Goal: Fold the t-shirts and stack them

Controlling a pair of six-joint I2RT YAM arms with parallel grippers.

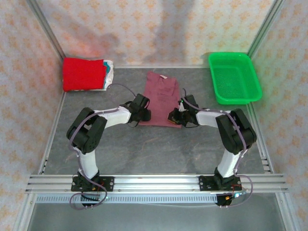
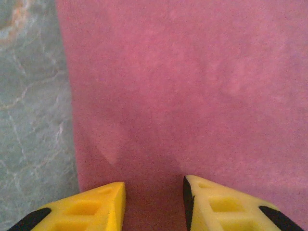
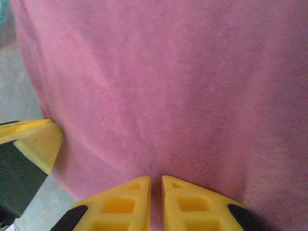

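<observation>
The maroon t-shirt (image 1: 161,94) lies on the table as a long narrow strip, collar to the back. My left gripper (image 1: 143,116) is at its near left corner. In the left wrist view the left gripper (image 2: 154,192) is open, with the maroon cloth (image 2: 192,86) flat under the gap. My right gripper (image 1: 174,117) is at the near right corner. In the right wrist view the right gripper (image 3: 156,185) has its jaws almost together, pinching the maroon cloth (image 3: 168,82). At the back left, a folded bright red t-shirt (image 1: 83,73) tops whitish ones (image 1: 109,72).
A green plastic basket (image 1: 234,77) stands at the back right corner. The grey table (image 1: 159,149) has bare room between the shirt and the arm bases. A yellow finger of the other gripper (image 3: 33,139) shows at the left edge of the right wrist view.
</observation>
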